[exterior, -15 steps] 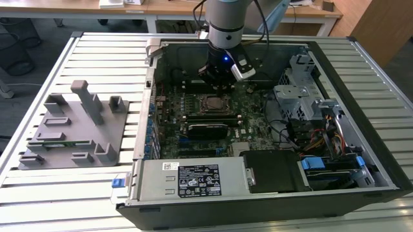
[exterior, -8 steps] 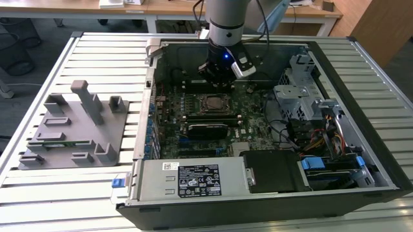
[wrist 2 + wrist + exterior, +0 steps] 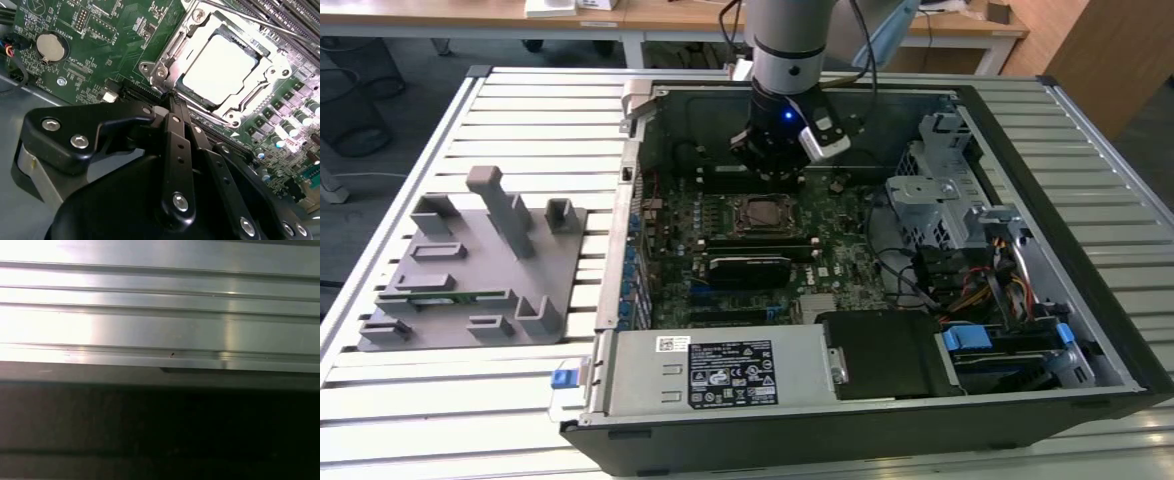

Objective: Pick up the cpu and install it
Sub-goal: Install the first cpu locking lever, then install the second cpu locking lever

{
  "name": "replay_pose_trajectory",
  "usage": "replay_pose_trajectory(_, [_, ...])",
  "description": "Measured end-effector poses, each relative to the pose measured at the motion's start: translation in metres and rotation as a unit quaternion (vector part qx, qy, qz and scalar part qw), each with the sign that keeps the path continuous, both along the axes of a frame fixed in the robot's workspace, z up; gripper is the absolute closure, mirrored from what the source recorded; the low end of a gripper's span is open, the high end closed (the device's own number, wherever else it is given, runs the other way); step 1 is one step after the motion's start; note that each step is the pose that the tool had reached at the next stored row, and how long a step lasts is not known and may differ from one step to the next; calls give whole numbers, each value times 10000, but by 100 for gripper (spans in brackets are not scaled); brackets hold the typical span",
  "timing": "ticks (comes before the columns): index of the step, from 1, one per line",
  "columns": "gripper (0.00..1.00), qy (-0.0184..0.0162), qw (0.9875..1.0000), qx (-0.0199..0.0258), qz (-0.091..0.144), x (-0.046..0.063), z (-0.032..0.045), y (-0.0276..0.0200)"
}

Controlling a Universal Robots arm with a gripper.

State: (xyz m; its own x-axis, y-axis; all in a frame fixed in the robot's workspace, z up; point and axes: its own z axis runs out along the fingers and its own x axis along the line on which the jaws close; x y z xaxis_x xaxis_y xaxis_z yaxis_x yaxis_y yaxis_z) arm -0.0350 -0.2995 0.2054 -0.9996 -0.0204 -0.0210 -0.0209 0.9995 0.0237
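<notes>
At the left of the exterior view a grey plastic fixture (image 3: 474, 270) lies on the slatted metal table (image 3: 520, 110). Right of it, the open computer case (image 3: 881, 250) fills the centre, its green motherboard (image 3: 734, 250) exposed. The gripper (image 3: 767, 170) hangs just above the socket frame (image 3: 761, 213) at mid-frame, fingers pressed together with nothing between them (plain in the second wrist view (image 3: 172, 100)). The cpu (image 3: 220, 70), pale and square, sits inside the socket frame (image 3: 220, 65) at that view's upper right, just beyond the fingertips.
</notes>
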Motion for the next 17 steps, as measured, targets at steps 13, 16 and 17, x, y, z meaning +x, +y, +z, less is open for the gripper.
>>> replay_pose_trajectory(13, [89, 0, 10000, 0, 0, 0, 0, -36])
replay_pose_trajectory(16, [89, 0, 10000, 0, 0, 0, 0, -46])
replay_pose_trajectory(17, [89, 0, 10000, 0, 0, 0, 0, -49])
